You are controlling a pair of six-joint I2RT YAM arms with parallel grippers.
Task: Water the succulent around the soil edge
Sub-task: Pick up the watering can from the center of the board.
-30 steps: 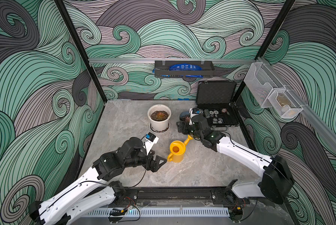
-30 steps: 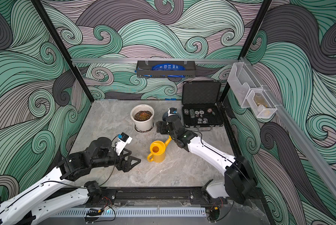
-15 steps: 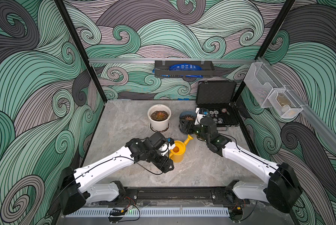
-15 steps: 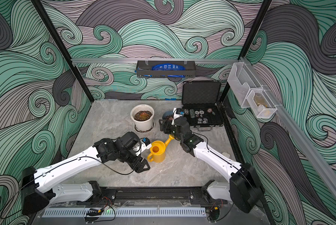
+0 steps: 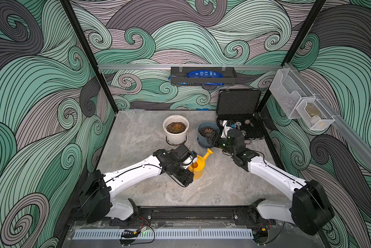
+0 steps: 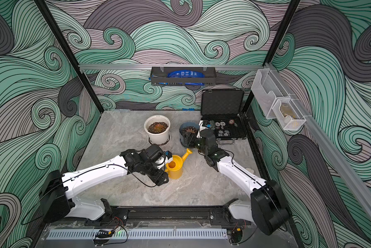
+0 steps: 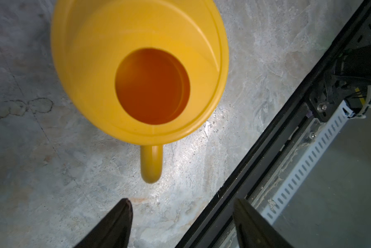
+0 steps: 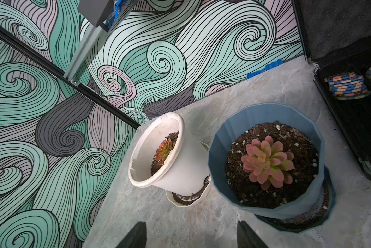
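Just beyond left hand (image 7: 181,200), watering can (image 7: 94,53)

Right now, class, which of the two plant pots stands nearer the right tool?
The blue pot, beside the black case: the right tool hangs close to its rim, while the white pot stands farther off.

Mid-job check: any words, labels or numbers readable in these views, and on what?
No text reads clearly.
Blue bag in the black wall tray: white print, too small to read.
Poker chips in the case: striped edges, no figures legible.
Yellow watering can, white pot, blue pot: no markings visible.
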